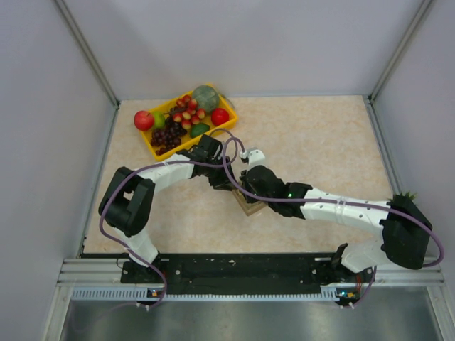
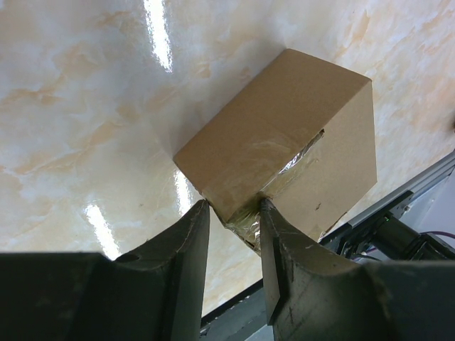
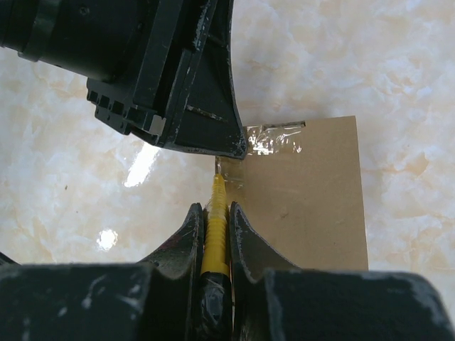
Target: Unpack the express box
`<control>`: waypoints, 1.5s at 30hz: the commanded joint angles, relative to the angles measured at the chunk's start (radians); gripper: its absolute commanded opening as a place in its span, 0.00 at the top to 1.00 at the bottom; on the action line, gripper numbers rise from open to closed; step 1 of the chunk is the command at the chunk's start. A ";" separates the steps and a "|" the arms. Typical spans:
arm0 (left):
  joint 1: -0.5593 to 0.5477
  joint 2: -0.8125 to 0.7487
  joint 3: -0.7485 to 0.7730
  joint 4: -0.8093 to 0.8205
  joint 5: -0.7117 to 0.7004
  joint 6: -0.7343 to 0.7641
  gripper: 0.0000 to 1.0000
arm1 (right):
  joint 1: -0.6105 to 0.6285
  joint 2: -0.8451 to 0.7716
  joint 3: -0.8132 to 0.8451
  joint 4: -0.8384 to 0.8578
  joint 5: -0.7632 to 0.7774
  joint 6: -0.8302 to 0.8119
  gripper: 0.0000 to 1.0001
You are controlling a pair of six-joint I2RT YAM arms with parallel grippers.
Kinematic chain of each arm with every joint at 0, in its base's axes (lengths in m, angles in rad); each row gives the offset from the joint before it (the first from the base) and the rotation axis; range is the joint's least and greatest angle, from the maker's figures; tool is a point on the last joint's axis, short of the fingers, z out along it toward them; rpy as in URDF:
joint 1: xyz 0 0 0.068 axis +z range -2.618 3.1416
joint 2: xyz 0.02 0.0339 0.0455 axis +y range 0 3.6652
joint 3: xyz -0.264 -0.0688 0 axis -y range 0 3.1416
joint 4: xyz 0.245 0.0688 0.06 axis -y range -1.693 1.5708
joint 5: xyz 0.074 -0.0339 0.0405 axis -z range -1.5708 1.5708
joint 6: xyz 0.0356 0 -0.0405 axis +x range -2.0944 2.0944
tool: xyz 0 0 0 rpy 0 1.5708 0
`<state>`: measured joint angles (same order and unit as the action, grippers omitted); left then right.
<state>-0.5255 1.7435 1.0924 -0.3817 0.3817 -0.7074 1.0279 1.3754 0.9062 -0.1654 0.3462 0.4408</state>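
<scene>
The express box (image 1: 252, 207) is a small brown cardboard box with clear tape, lying mid-table under both wrists. In the left wrist view the box (image 2: 284, 121) has shiny tape (image 2: 298, 160) along a seam, and my left gripper (image 2: 231, 209) pinches its near taped corner. My right gripper (image 3: 215, 207) is shut on a yellow-handled cutter (image 3: 215, 227). The cutter's tip touches the taped edge of the box (image 3: 313, 199), just below the left gripper's finger (image 3: 192, 106). In the top view the left gripper (image 1: 222, 177) and right gripper (image 1: 249, 190) meet over the box.
A yellow plastic tray (image 1: 152, 150) of fruit stands at the back left, close behind the left arm. The table's front rail (image 2: 398, 220) lies just beyond the box in the left wrist view. Grey walls enclose the table on three sides.
</scene>
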 commanded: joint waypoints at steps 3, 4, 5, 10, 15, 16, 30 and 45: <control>0.004 0.100 -0.054 -0.129 -0.236 0.066 0.64 | 0.021 -0.018 -0.020 -0.013 0.002 0.032 1.00; 0.004 0.100 -0.054 -0.129 -0.234 0.066 0.64 | 0.026 -0.019 -0.027 -0.017 0.004 0.032 1.00; 0.004 0.100 -0.054 -0.129 -0.236 0.065 0.64 | 0.027 -0.018 -0.030 -0.019 0.008 0.032 1.00; 0.004 0.102 -0.054 -0.129 -0.237 0.066 0.65 | 0.043 -0.019 -0.036 -0.046 0.043 0.007 1.00; 0.004 0.105 -0.054 -0.128 -0.242 0.069 0.65 | 0.057 -0.035 -0.024 -0.098 0.099 -0.042 1.00; 0.004 0.108 -0.052 -0.126 -0.244 0.069 0.65 | 0.057 -0.039 -0.023 -0.098 0.097 -0.060 1.00; 0.004 0.113 -0.045 -0.128 -0.248 0.075 0.66 | 0.057 -0.079 -0.044 -0.131 -0.024 -0.106 1.00; 0.004 0.117 -0.040 -0.128 -0.245 0.074 0.68 | 0.057 -0.018 0.025 -0.270 -0.049 -0.076 1.00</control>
<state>-0.5266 1.7554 1.1088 -0.3985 0.3882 -0.7071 1.0733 1.3533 0.8886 -0.2756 0.3248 0.3527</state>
